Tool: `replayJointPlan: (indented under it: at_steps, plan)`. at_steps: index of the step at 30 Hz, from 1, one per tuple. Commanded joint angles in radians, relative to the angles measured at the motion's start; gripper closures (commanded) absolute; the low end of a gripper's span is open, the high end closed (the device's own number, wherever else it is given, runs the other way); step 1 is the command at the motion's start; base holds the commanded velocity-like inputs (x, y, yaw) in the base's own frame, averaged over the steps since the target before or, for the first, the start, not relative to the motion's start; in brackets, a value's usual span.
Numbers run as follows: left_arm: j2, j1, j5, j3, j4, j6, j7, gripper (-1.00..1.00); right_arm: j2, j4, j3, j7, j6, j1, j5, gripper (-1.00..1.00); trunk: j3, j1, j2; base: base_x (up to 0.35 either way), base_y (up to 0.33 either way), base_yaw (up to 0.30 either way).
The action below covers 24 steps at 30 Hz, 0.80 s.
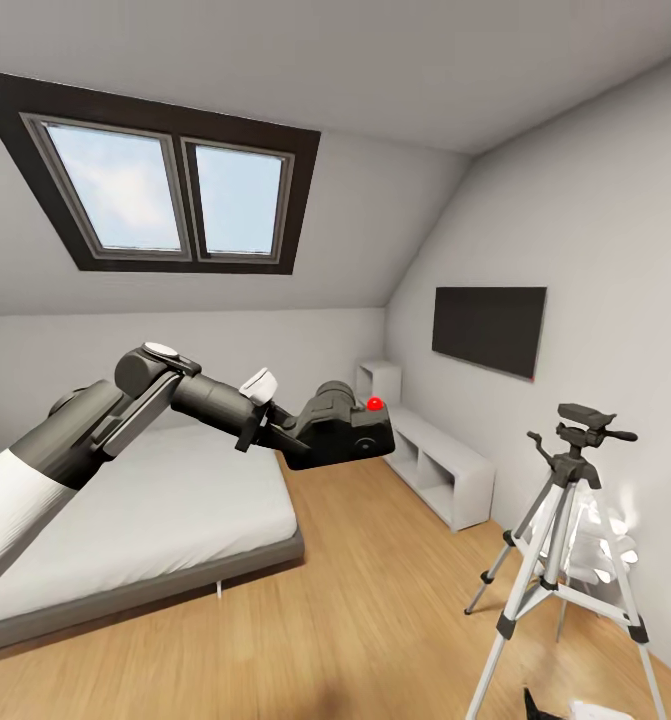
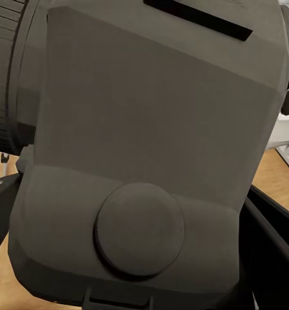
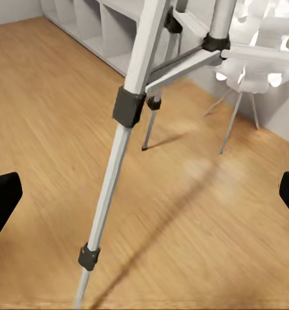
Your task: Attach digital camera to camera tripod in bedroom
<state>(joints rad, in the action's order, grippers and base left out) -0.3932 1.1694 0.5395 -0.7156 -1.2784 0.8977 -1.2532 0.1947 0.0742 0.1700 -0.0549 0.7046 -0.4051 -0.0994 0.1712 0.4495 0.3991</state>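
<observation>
This is an attic bedroom in a home. A grey-framed bed [image 1: 145, 540] with a pale mattress fills the lower left of the frame, under a dark-framed skylight [image 1: 160, 185] set in the white sloped ceiling at the upper left. A black wall TV [image 1: 489, 328] hangs at the right, above low white cube shelves [image 1: 430, 455]. Light wood floor [image 1: 375, 620] runs across the bottom, and a white petal-shaped lamp [image 1: 600, 545] stands at the lower right.

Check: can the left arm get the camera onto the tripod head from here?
Probably yes. The left gripper holds the camera up in open air, the tripod head is bare, and nothing stands between them, though a gap remains.
</observation>
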Motion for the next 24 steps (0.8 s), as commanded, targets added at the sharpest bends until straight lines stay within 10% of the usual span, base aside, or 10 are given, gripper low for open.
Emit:
replayJointPlan:
  at_steps: [1, 24]
  plan:
    - [-0.001, 0.001, 0.007, -0.002, 0.000, 0.008, 0.001, 1.00, 0.000, 0.004, -0.001, -0.002, -0.013, 0.003, -0.010, -1.00, 0.000, 0.000, 0.001, 0.000, 0.000, 0.000]
    - [-0.001, 0.001, 0.005, -0.002, 0.016, 0.049, 0.002, 1.00, 0.000, 0.004, -0.003, 0.085, -0.358, 0.218, -0.009, -1.00, 0.000, 0.000, 0.001, 0.000, 0.000, 0.000]
